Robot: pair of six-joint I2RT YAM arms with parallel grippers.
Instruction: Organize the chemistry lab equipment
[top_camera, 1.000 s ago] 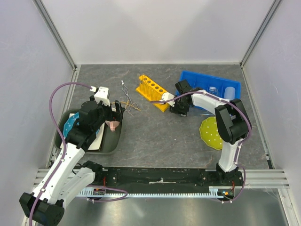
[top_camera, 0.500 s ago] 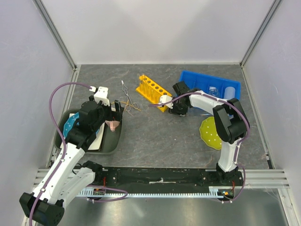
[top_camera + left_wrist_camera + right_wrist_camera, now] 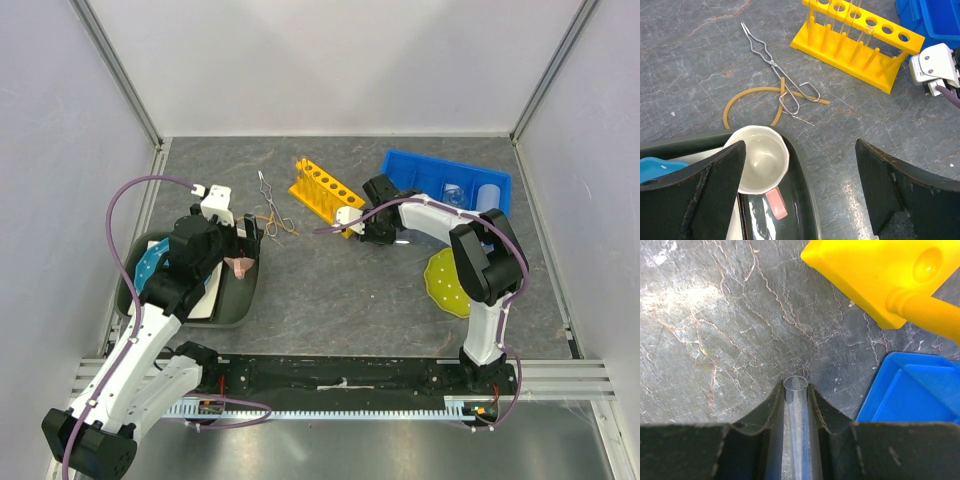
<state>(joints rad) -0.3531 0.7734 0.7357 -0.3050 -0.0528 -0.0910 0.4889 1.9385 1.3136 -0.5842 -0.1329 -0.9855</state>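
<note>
Where the mottled grey stone-patterned worktop (image 3: 330, 290) nears its left edge, a dark green rounded plastic tray (image 3: 802, 200) holds a blue dotted plate (image 3: 655, 165) and a glossy cream ceramic mug with a pink handle (image 3: 762, 160), the mug upright with its handle pointing toward the near edge. The left pincer (image 3: 800, 150) hangs above the tray's right rim with its broad black matte fingers (image 3: 695, 185) spread wide apart, holding nothing.

Just beyond the tray, the thin metal scissor-like tongs (image 3: 775, 65) lie flat on the worktop. Their looped handles cross over the tan rubber loop (image 3: 747, 97), a smooth cord curved in an open arc.

Further right, the yellow plastic rack with a row of round holes (image 3: 860, 40) stands at an angle on the worktop. The right pincer (image 3: 796, 390) sits low beside the rack's near corner, its dark fingers pressed against either side of a thin clear glass tube (image 3: 795, 430). The tube's open round end shows at the fingertips, tilted upward.

Right of that, a blue rectangular plastic bin (image 3: 400, 165) contains a small clear glass flask (image 3: 455, 190) and a white cylindrical bottle (image 3: 489, 195). Nearer the arm bases, a yellow-green dotted plate (image 3: 448, 283) lies on the worktop.
</note>
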